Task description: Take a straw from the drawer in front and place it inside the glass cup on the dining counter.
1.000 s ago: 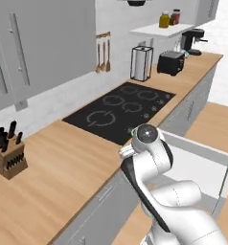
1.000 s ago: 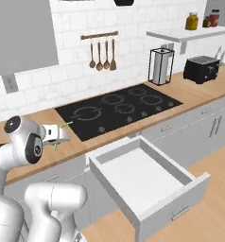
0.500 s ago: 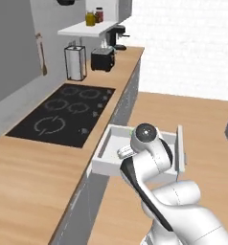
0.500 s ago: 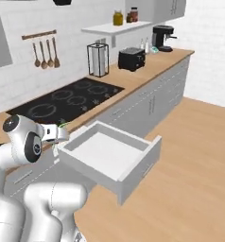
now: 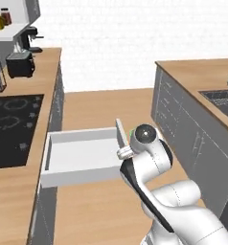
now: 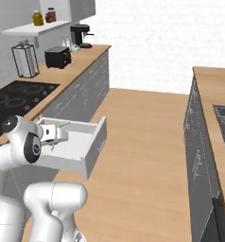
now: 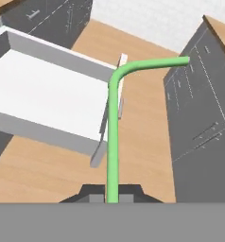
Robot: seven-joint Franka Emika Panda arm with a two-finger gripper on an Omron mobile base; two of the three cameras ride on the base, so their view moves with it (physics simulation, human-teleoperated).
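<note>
Straw [image 7: 113, 142]: thin, green, bent near its top, bent end pointing at grey cabinets | gripper [image 7: 112, 196]: I see it clamped on the straw's middle | drawer [image 5: 77, 158]: pulled open, pale, bare inside, below the straw | hidden: straw's middle between the fingers; in right base view just green slivers by the hand.

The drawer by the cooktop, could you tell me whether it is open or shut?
Open: the drawer stands pulled out from the cabinet, its pale bare floor exposed.
</note>
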